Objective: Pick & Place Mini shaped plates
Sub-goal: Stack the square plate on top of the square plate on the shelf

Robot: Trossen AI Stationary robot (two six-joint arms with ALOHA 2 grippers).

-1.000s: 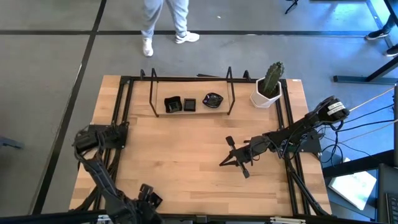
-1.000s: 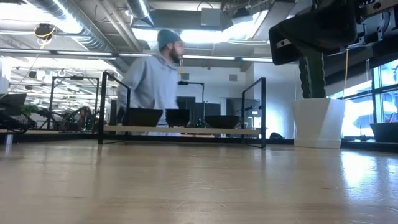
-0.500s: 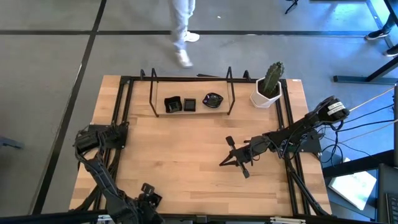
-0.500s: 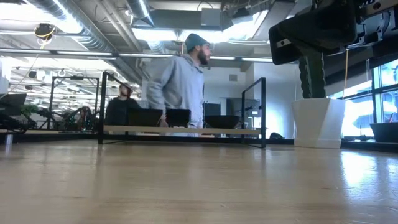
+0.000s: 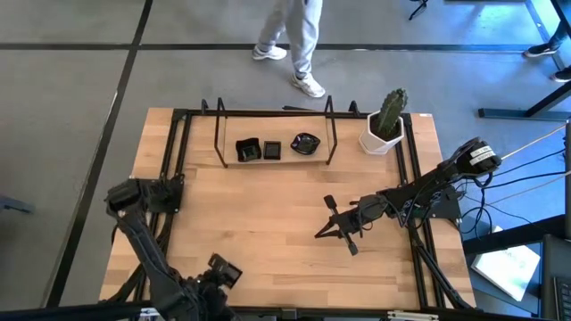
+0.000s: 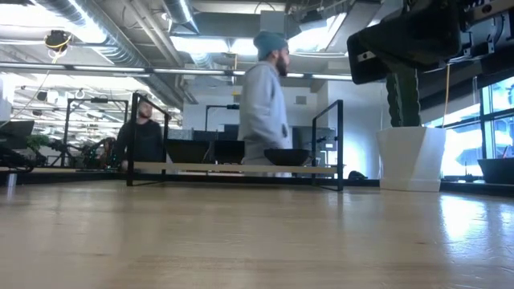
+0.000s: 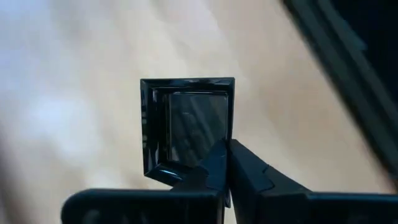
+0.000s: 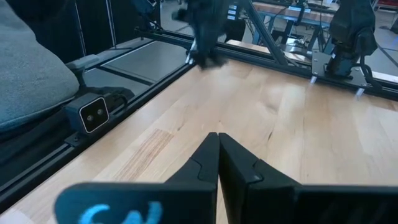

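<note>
The left claw (image 7: 226, 163), at the counter's (image 5: 268, 214) near-left edge, has just closed onto the rim of 1 square mini plate (image 7: 186, 124), so transfer can begin; the right claw (image 8: 217, 163) idles shut mid-counter.

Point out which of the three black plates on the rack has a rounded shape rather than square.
The rounded wavy-edged plate, at the rack's end nearest the cactus pot. The two square plates sit beside it.

left end effector (image 7: 227, 163): closed on rim of square black plate (image 7: 186, 121) | wooden table (image 7: 81, 74) beneath
</note>
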